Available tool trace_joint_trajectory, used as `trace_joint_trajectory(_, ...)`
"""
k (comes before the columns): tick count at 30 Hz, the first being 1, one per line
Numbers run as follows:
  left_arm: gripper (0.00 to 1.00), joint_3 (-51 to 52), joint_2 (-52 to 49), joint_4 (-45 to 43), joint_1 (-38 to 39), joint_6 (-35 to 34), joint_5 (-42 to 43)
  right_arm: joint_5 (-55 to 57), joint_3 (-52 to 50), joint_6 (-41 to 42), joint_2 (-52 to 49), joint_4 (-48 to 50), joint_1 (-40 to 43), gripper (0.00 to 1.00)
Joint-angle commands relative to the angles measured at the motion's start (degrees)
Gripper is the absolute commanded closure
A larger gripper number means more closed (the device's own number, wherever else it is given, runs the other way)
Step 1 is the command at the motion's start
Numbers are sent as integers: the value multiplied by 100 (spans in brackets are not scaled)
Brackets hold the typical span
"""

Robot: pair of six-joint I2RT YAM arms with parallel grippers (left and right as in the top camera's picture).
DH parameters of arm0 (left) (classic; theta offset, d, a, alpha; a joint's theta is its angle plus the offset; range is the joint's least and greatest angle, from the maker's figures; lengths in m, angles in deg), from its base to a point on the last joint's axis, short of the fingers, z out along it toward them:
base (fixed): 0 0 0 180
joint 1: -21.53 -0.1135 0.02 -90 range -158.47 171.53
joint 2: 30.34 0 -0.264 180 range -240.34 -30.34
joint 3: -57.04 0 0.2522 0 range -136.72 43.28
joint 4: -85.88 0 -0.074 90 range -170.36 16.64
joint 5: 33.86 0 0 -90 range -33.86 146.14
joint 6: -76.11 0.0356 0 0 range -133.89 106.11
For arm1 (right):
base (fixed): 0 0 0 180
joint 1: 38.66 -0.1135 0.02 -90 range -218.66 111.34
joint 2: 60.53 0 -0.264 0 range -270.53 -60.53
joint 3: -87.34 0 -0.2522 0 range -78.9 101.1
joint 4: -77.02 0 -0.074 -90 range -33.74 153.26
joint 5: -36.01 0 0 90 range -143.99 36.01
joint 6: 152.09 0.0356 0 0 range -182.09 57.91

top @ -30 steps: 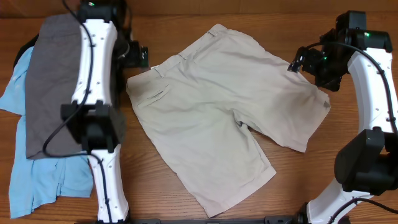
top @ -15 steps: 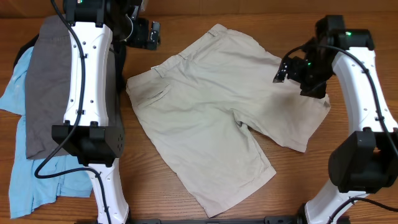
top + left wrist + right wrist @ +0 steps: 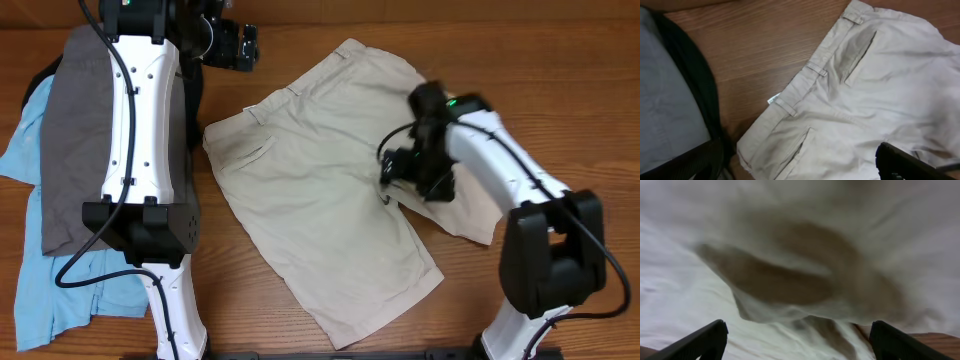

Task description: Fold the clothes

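On the wooden table (image 3: 560,60), the beige shorts (image 3: 310,180) lie spread flat at its middle, the right gripper (image 3: 392,178) fingers-apart low over their crotch, the left gripper (image 3: 238,46) near the waistband, also open, beside the heaped grey and light-blue garments (image 3: 70,150).

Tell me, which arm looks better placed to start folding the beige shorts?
Right, probably. The right end effector hangs open just over the crotch of the khaki shorts, fabric filling its wrist view. The left end effector sits beyond the waistband, above the wooden table.
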Motion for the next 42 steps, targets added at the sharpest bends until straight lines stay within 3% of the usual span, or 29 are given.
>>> trace_joint_trajectory(1, 0, -162, 192, -22, -35, 83, -232, 72, -446, 68, 57, 328, -221, 2)
trace_joint_trajectory(9, 0, -162, 192, -26, -35, 83, -256, 693, -1314, 638, 50, 1161, -42, 3)
trace_joint_trajectory(15, 0, -157, 186, -13, -11, 116, -251, 1067, -1390, 772, 46, 1241, 737, 3)
trace_joint_trajectory(30, 0, 203, 127, 31, 22, 111, -249, 1091, -1294, -610, -160, 1759, 3099, 1)
trace_joint_trajectory(37, 0, 782, 127, -361, 20, 144, -251, 282, -116, -876, -120, 994, 3624, 0)
trace_joint_trajectory(42, 0, 649, 155, -514, 20, 236, -249, 173, 1447, -643, 535, -496, 3410, 0)
